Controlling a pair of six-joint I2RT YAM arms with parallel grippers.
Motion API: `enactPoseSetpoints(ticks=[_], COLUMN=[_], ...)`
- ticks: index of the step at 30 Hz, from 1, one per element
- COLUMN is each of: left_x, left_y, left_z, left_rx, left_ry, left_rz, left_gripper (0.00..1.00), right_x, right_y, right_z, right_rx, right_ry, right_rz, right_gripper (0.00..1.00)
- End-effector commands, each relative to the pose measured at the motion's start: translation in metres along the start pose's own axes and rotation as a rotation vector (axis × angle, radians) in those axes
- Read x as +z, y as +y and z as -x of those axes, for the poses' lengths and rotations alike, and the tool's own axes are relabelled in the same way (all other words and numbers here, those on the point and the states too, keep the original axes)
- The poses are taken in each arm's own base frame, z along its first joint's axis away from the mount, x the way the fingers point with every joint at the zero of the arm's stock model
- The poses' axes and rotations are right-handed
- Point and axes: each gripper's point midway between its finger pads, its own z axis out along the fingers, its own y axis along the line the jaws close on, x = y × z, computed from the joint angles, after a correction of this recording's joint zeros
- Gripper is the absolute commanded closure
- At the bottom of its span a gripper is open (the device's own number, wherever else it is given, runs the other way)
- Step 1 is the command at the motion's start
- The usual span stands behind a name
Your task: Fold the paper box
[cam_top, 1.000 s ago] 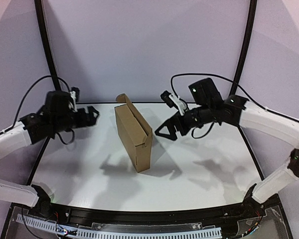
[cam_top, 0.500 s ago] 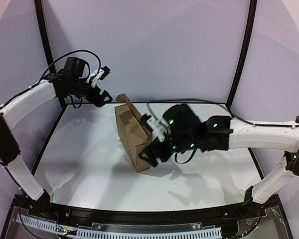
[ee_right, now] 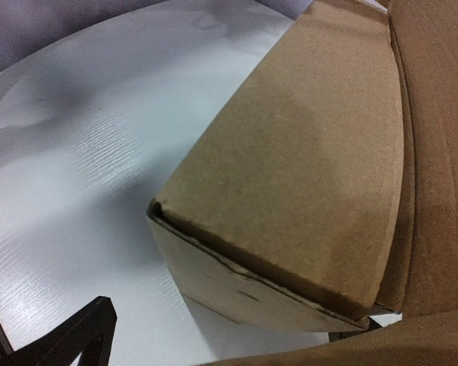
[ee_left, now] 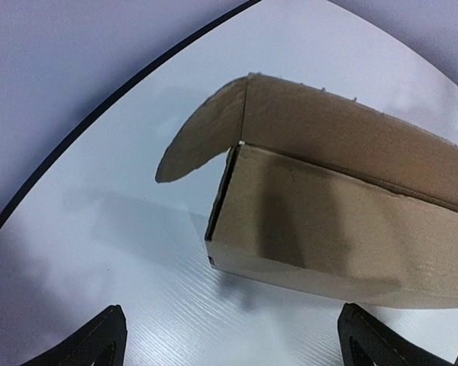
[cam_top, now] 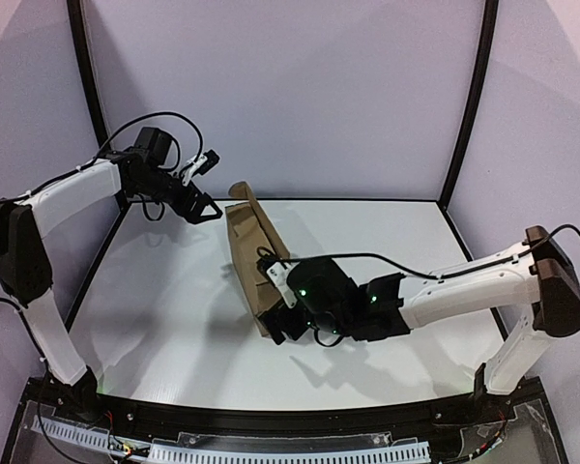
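Note:
The paper box (cam_top: 252, 259) is a brown cardboard mailer standing on its long edge mid-table, with a rounded flap (cam_top: 242, 193) sticking up at its far end. My left gripper (cam_top: 210, 189) hovers open just left of that far end. In the left wrist view the box (ee_left: 343, 221) and its curved flap (ee_left: 202, 137) lie ahead of the open gripper (ee_left: 233, 351), nothing between the fingers. My right gripper (cam_top: 275, 325) sits low at the box's near end, jaws wide. In the right wrist view the box's near corner (ee_right: 290, 175) fills the space between the fingers (ee_right: 69, 343); the gripper (ee_right: 214, 347) is not clamped.
The white table (cam_top: 145, 300) has a black rim, with black frame posts (cam_top: 87, 87) at the back corners. The right arm (cam_top: 464, 285) stretches low across the table's right half. The left arm (cam_top: 72, 193) reaches along the left edge.
The left arm swung up and toward the box's far end. The right arm dropped low and came across to the box's near end. The box has stayed upright.

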Motion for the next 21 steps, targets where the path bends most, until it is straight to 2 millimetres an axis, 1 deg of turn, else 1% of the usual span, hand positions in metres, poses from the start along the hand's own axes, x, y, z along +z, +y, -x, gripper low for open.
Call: enactPoseSetpoints(ticks=[1, 4, 5, 7, 9, 11, 13, 14, 16, 18, 21], left_x=[-0.016, -0.022, -0.023, -0.028, -0.029, -0.034, -0.037, -0.038, -0.039, -0.041, -0.042], left_y=[-0.010, -0.012, -0.011, -0.010, -0.010, -0.012, -0.011, -0.011, -0.011, -0.012, -0.011], left_z=[0.012, 0.013, 0.012, 0.015, 0.011, 0.010, 0.011, 0.012, 0.010, 0.012, 0.012], left_rx=[-0.033, -0.054, -0.064, -0.075, -0.093, -0.092, -0.094, -0.093, -0.100, -0.102, -0.104], left_ry=[-0.074, -0.094, -0.102, -0.120, -0.123, -0.138, -0.148, -0.153, -0.152, -0.158, -0.158], left_rz=[-0.019, -0.008, 0.004, 0.025, 0.034, 0.041, 0.056, 0.060, 0.061, 0.061, 0.070], left_gripper=[0.01, 0.01, 0.01, 0.01, 0.01, 0.01, 0.01, 0.01, 0.01, 0.01, 0.01], right_x=[0.002, 0.008, 0.010, 0.010, 0.009, 0.006, 0.002, 0.002, 0.002, 0.005, 0.013], right_y=[-0.002, -0.019, -0.034, -0.049, -0.067, -0.082, -0.095, -0.099, -0.119, -0.139, -0.161], right_z=[0.026, 0.018, 0.012, 0.005, -0.001, -0.005, -0.008, -0.013, -0.020, -0.023, -0.021], right_rx=[0.049, 0.053, 0.071, 0.123, 0.175, 0.176, 0.175, 0.174, 0.192, 0.207, 0.220], right_ry=[-0.158, -0.158, -0.162, -0.160, -0.160, -0.148, -0.133, -0.124, -0.113, -0.105, -0.105], right_rz=[-0.052, -0.160, -0.236, -0.275, -0.304, -0.336, -0.357, -0.361, -0.370, -0.387, -0.392], right_gripper=[0.02, 0.02, 0.02, 0.02, 0.02, 0.02, 0.02, 0.02, 0.02, 0.02, 0.02])
